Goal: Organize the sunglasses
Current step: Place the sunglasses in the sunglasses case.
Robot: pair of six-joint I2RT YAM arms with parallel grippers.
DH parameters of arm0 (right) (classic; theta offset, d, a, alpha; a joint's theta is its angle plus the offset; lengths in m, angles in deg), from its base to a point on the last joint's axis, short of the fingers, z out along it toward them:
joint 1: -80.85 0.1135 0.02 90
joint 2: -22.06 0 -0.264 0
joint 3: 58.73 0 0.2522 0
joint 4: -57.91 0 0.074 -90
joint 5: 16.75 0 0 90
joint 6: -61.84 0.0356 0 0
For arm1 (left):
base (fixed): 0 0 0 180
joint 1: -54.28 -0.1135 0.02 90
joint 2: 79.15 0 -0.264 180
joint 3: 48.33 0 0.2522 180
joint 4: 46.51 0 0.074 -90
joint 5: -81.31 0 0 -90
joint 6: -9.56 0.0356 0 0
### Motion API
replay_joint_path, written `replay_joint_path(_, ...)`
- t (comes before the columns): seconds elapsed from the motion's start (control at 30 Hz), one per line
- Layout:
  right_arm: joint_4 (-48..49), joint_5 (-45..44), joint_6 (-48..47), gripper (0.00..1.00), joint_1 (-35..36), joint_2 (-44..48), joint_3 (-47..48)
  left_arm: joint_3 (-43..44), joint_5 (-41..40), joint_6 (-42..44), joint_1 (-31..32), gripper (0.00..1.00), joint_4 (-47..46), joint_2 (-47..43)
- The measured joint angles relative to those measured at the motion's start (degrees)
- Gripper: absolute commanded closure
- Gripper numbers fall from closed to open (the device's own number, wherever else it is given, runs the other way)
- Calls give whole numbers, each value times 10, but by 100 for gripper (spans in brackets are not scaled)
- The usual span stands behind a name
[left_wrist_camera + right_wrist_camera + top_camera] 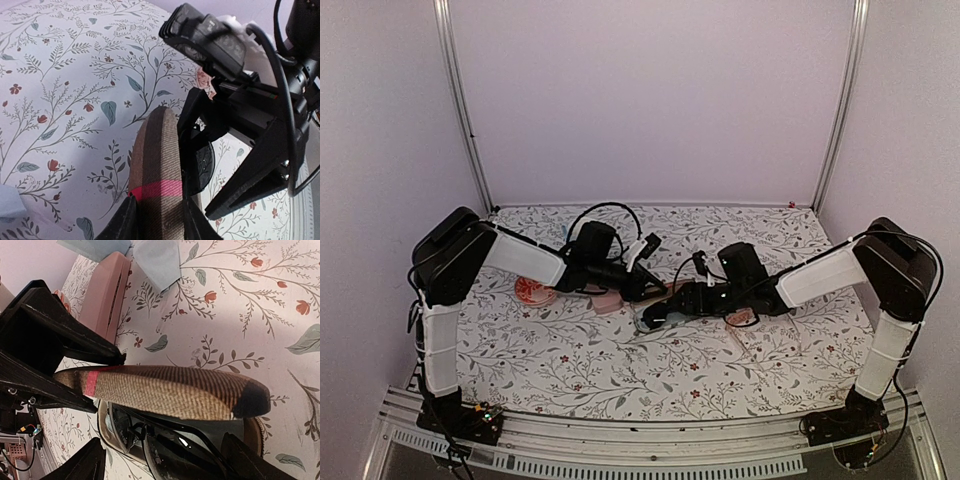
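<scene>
On the floral table (570, 370) I count two cases. My left gripper (158, 207) is clenched on the lid of the brown case (157, 160) at its red-banded end, and the pink case (102, 295) lies just left of it. I count two pairs of sunglasses: the black pair (150, 440) sits in the brown case under the raised lid, between the spread, released fingers of my right gripper (167, 462), and a pale pair (744, 320) shows dimly on the cloth to the right.

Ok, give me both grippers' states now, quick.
Left gripper: closed on the brown case.
Right gripper: jaws open, straddling the black sunglasses.
</scene>
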Motion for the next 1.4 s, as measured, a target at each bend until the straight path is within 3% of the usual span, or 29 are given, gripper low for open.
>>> replay_joint_path(0.57,-45,-32,-24,10,9,1,23,-14,3,-3,0,70,-19,-3)
replay_joint_path(1.4,-129,-56,-74,7,28,20,62,-17,11,-3,0,70,-20,-4)
